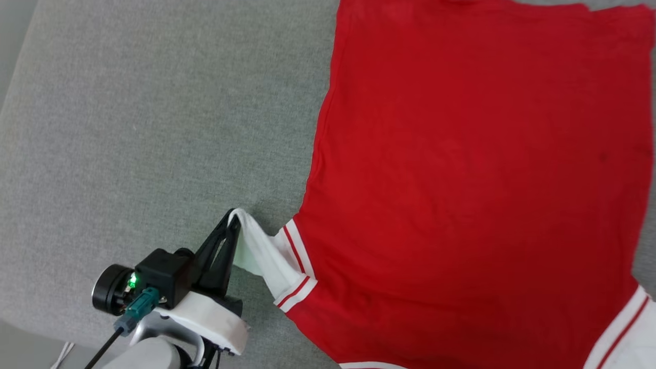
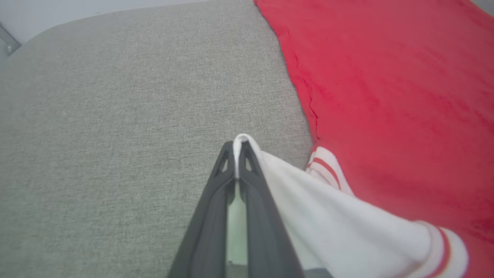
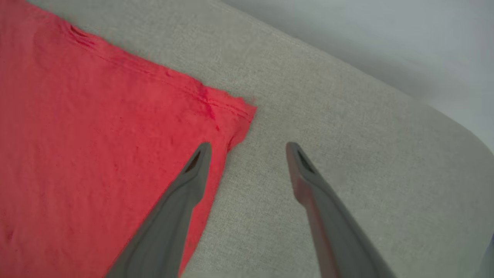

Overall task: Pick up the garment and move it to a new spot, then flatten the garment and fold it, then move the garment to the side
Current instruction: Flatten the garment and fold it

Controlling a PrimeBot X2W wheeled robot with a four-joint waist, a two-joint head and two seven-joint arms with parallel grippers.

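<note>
Head view looks down on a grey fabric-covered bench [image 1: 154, 128] with the garment [image 1: 461, 179] spread flat and plain red side up over its right half, running out of frame at the top, right and bottom. At the lower left the left pincer [image 1: 231, 218] is closed on the edge of the garment's white sleeve [image 1: 261, 259], a fold of white cloth sticking out past the fingertips; the sleeve is lifted off the bench and drawn away from the red body, its red-and-white striped trim [image 1: 294, 292] lying at the shoulder seam. Left wrist view shows the same grip up close: the two dark fingers of the left pincer [image 2: 236, 148] are pressed together with a thin line of white cloth between them, the white sleeve [image 2: 328, 208] draping off to the right toward the red garment [image 2: 386, 96], grey bench [image 2: 115, 116] to the left. Right wrist view has the right pincer [image 3: 249, 148] spread wide and holding nothing, above the bench [image 3: 347, 127], its left finger over the garment [image 3: 96, 135] near a rumpled hem corner [image 3: 241, 110].
</note>
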